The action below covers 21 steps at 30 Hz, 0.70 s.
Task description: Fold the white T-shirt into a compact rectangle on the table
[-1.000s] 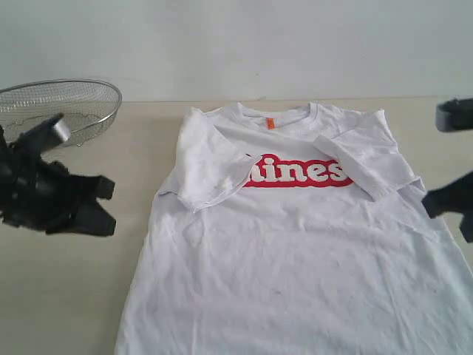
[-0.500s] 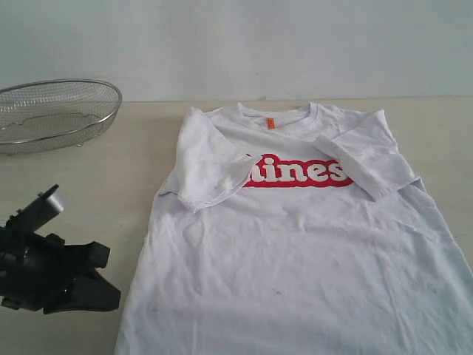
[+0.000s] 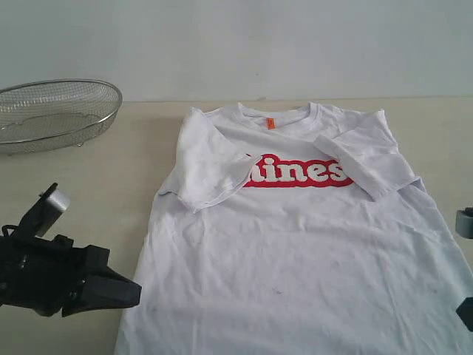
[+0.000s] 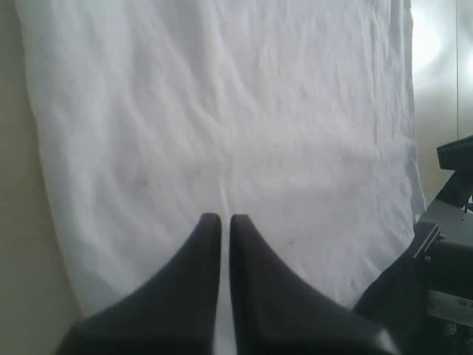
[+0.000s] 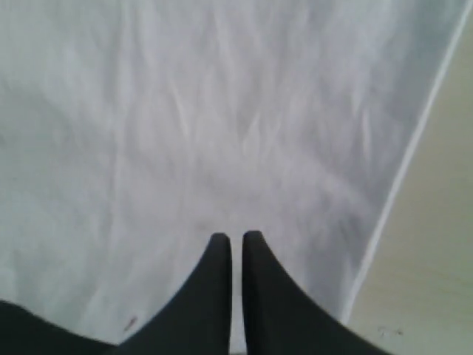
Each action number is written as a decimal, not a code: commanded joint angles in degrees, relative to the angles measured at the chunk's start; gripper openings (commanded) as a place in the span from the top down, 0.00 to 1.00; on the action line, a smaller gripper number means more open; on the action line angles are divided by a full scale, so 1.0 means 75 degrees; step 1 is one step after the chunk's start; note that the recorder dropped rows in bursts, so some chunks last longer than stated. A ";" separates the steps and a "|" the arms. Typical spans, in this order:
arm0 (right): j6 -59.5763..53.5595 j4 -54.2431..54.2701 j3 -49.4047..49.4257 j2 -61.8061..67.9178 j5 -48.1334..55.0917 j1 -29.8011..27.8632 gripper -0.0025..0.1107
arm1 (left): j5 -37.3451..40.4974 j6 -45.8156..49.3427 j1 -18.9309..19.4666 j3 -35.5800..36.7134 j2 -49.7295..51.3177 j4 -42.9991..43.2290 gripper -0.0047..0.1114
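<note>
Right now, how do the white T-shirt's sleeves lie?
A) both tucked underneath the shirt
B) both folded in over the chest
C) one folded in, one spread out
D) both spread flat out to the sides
B: on the white T-shirt, both sleeves lie folded inward, each overlapping an end of the red lettering.

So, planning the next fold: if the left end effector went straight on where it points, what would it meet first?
Probably the soft white cotton T-shirt, near its lower side edge; the shut left end effector points at it, though height above the cloth is unclear.
</note>
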 commanded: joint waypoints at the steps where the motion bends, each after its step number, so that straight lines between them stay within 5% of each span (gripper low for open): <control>1: 0.0226 -0.0422 0.0129 0.0222 -0.0625 -0.0069 0.98 | 0.0043 0.0220 -0.0011 0.0103 -0.0054 -0.0210 0.92; 6: 0.0576 -0.0643 0.0113 0.0971 -0.1278 -0.1034 0.98 | 0.0242 0.0309 -0.0011 0.0101 -0.0054 -0.0299 0.92; 11: -0.0985 0.0705 0.0036 0.1288 -0.1243 -0.1913 0.98 | 0.0317 0.0338 -0.0011 0.0101 -0.0054 -0.0357 0.92; 19: -0.0945 0.0609 -0.0207 0.1288 -0.1029 -0.2272 0.98 | 0.0317 0.0395 -0.0011 0.0101 -0.0054 -0.0375 0.92; 21: -0.0803 0.0343 -0.0207 0.1288 -0.0899 -0.2272 0.90 | 0.0328 0.0450 -0.0011 0.0101 -0.0054 -0.0377 0.92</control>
